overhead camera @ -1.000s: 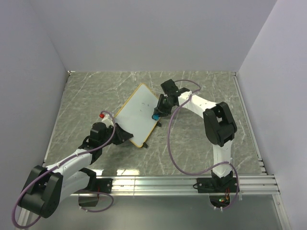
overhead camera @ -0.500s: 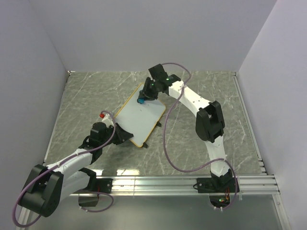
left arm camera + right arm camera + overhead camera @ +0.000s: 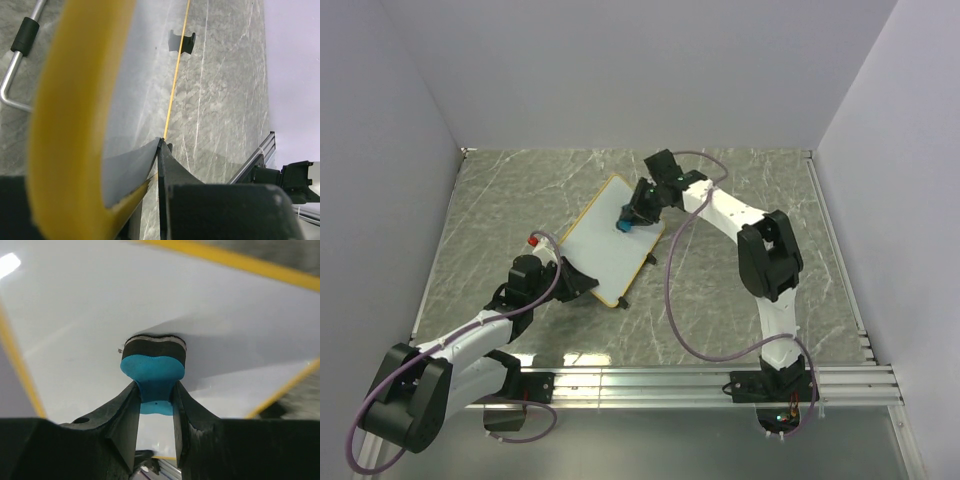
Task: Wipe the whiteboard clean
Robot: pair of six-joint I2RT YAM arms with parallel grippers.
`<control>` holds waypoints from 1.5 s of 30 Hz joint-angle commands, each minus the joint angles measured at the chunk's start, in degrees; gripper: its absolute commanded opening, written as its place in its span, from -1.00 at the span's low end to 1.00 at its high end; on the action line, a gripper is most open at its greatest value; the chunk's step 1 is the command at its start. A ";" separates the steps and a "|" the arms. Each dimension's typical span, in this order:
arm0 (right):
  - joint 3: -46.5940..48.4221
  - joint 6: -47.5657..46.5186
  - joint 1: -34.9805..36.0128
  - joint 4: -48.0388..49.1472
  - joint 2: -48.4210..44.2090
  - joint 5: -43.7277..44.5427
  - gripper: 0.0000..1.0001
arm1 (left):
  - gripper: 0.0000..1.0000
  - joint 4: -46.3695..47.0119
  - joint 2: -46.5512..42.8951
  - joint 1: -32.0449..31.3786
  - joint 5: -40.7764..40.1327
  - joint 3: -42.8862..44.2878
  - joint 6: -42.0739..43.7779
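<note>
The whiteboard (image 3: pixel 603 248) lies tilted on the table, white with a thin yellow frame, and its face looks almost free of marks. My left gripper (image 3: pixel 586 284) is shut on its near edge; in the left wrist view the yellow frame (image 3: pixel 65 105) fills the left and the jaws (image 3: pixel 161 144) pinch the board's edge. My right gripper (image 3: pixel 629 219) is shut on a blue eraser (image 3: pixel 623 226) over the board's far part. In the right wrist view the eraser (image 3: pixel 153 371) presses its dark pad onto the white surface (image 3: pixel 90 310).
A small red cap shows at my left wrist, just left of the board. A metal rod with a black sleeve (image 3: pixel 20 47) shows beside the frame. A black foot (image 3: pixel 181 43) sticks out from the board's right edge. The aluminium rail (image 3: pixel 720 380) runs along the front.
My right gripper swept the eraser from the board's right edge up to its far corner, then back a little toward the middle. The left gripper and the board stayed put.
</note>
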 commanded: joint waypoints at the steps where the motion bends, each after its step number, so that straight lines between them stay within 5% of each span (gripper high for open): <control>1: -6.29 -0.14 -3.66 -0.08 -0.29 3.78 -1.00 | -0.99 -5.82 0.98 -0.34 -1.02 -0.64 4.03; 13: -7.62 -2.95 -4.11 -1.66 -0.39 3.70 -1.00 | -0.99 -5.82 1.60 -0.34 -1.10 -0.29 4.03; 28: 14.52 -3.12 12.68 -8.51 6.46 1.05 -1.00 | -0.99 -6.08 1.60 -0.34 -1.63 -0.20 3.85; 39: 1.27 -4.88 7.50 -5.80 -0.72 4.92 -1.00 | -0.99 -6.87 0.90 -0.34 -2.68 -0.20 3.50; 45: -8.92 -5.77 3.11 -2.99 -7.32 6.42 -1.00 | -0.43 -7.40 -1.73 -0.34 -4.00 -0.73 2.98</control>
